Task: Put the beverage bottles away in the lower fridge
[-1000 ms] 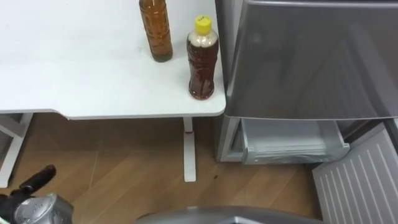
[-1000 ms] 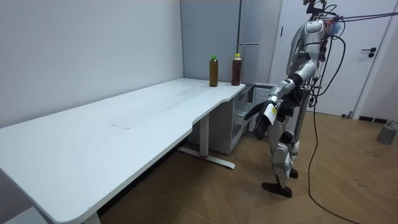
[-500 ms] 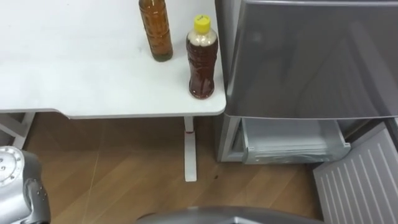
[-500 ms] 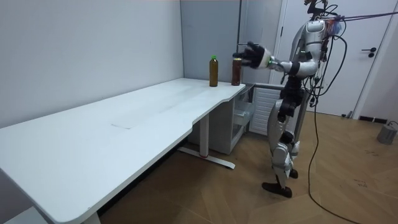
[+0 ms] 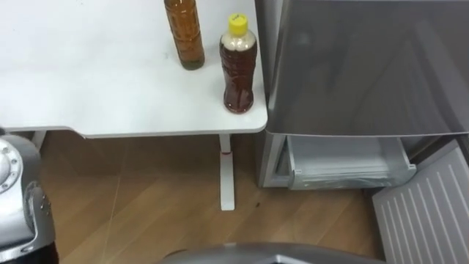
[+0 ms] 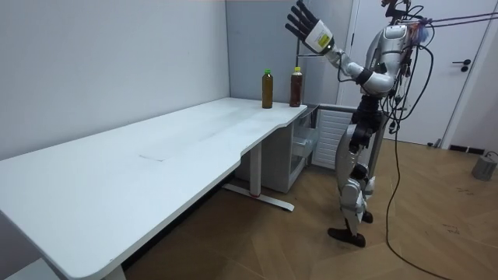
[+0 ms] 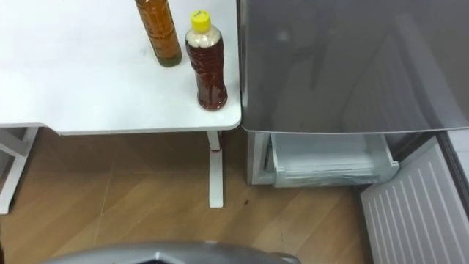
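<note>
Drinks [image 5: 238, 66] upright on white table [image 5: 95, 88]

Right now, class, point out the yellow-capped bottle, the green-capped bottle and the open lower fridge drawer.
yellow-capped bottle [image 5: 239, 72], left eye view, on its body.
green-capped bottle [image 6: 267, 92], room view, on its body.
lower fridge drawer [image 5: 352, 178], left eye view, on its front wall.
</note>
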Robot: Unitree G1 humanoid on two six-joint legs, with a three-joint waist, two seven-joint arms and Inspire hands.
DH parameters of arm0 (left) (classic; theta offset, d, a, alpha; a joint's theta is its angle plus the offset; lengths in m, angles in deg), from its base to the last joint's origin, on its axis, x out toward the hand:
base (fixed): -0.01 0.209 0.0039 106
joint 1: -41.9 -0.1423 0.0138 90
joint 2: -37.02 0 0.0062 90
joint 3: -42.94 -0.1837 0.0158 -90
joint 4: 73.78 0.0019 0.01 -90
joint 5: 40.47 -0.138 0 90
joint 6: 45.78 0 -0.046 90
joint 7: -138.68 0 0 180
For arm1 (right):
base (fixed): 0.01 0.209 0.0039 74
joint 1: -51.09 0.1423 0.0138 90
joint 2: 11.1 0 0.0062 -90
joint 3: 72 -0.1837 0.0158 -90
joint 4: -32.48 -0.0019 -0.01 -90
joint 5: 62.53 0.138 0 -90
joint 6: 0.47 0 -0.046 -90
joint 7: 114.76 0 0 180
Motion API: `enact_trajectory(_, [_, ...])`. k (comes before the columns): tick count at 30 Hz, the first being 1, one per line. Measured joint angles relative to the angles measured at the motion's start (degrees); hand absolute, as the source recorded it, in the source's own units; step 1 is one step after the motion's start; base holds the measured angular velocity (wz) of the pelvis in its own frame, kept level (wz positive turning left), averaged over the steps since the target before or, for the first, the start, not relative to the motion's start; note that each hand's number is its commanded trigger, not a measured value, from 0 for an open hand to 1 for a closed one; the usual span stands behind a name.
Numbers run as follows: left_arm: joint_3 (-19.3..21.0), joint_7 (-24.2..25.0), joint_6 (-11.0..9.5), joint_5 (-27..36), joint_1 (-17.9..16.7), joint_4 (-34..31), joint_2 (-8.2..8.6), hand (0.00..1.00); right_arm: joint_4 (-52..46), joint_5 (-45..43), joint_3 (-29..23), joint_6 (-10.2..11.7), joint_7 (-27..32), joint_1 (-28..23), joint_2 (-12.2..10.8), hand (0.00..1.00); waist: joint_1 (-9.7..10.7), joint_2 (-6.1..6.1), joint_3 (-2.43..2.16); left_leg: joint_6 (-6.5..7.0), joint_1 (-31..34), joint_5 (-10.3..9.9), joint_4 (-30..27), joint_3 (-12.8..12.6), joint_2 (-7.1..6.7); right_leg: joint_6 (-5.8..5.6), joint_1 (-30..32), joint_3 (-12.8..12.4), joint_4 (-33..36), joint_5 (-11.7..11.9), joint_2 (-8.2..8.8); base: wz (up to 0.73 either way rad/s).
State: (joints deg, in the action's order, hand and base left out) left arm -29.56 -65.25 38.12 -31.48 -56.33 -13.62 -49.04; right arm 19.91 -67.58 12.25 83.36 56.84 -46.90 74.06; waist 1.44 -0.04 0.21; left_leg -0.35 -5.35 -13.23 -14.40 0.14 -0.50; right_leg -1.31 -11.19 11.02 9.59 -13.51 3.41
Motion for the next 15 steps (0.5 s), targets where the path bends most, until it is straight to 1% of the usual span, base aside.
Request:
enact_trajectory(1, [-0.5, 1.3, 0.1, 0.0, 0.1, -0.2, -0.01, 0.00, 0.2, -0.2, 0.0, 0.0, 0.0, 0.2, 0.0, 0.00, 0.2, -0.02, 0.01, 0.00, 0.0, 0.0, 0.0, 0.0, 0.00, 0.00, 0.0, 0.0, 0.0, 0.0, 0.00, 0.00])
enact_trajectory(3, [-2.2, 6.3, 0.8, 0.0, 1.4, -0.9, -0.01, 0.00, 0.6, -0.8, 0.0, 0.1, -0.2, 0.6, 0.1, 0.00, 0.5, -0.13, 0.07, 0.01, -0.2, 0.0, 0.2, -0.1, 0.02, 0.00, 0.0, 0.0, 0.1, 0.0, -0.03, 0.00])
enact_trajectory(5, [-2.4, 9.6, 1.2, 0.3, 2.2, -1.5, -0.01, 0.00, 0.7, -1.2, 0.0, 0.1, -0.5, 0.7, 0.1, 0.00, 0.8, -0.16, 0.07, 0.02, -0.2, 0.0, 0.5, -0.1, 0.03, 0.00, 0.0, 0.0, 0.1, 0.0, -0.07, 0.00])
enact_trajectory(7, [-2.6, 12.4, 1.5, 0.5, 2.4, -2.6, -0.01, 0.00, 0.8, -1.3, 0.0, 0.0, -0.5, 0.7, 0.1, 0.00, 1.1, -0.15, 0.08, 0.03, -0.2, 0.0, 0.6, -0.1, 0.01, -0.01, 0.0, 0.0, 0.1, 0.0, -0.06, 0.00])
enact_trajectory(9, [-2.7, 15.9, 1.9, 0.5, 2.5, -3.8, -0.01, 0.00, 2.0, -1.7, 0.0, -0.1, -0.6, 1.6, 0.1, 0.00, 1.4, 0.12, 0.25, 0.03, -0.2, 0.0, 0.7, -0.3, -0.01, -0.02, 0.1, 0.0, 0.0, 0.0, -0.03, 0.00])
enact_trajectory(11, [-3.3, 18.3, 2.1, 0.5, 2.7, -3.8, -0.01, 0.00, 3.1, -2.2, 0.0, -0.1, -0.8, 2.1, 0.1, 0.00, 1.5, 0.01, 0.36, 0.03, -0.2, 0.0, 0.7, -0.4, -0.02, -0.04, 0.1, -0.1, -0.1, 0.0, 0.00, 0.00])
enact_trajectory(13, [-4.1, 20.8, 2.4, 1.4, 2.9, -3.9, -0.01, 0.00, 3.2, -2.2, 0.0, -0.2, -1.1, 2.3, 0.1, 0.00, 1.5, -0.02, 0.37, 0.03, -0.2, 0.0, 0.7, -0.6, 0.00, -0.05, 0.2, -0.2, -0.1, 0.0, 0.02, -0.04])
enact_trajectory(15, [-5.0, 24.4, 3.4, 2.1, 3.1, -3.9, -0.02, 0.00, 3.2, -2.9, 0.0, -0.2, -1.0, 2.4, 0.1, 0.00, 1.5, 0.00, 0.36, 0.03, -0.2, 0.0, 0.7, -1.0, 0.03, -0.06, 0.4, -0.8, -0.1, 0.0, 0.05, -0.07])
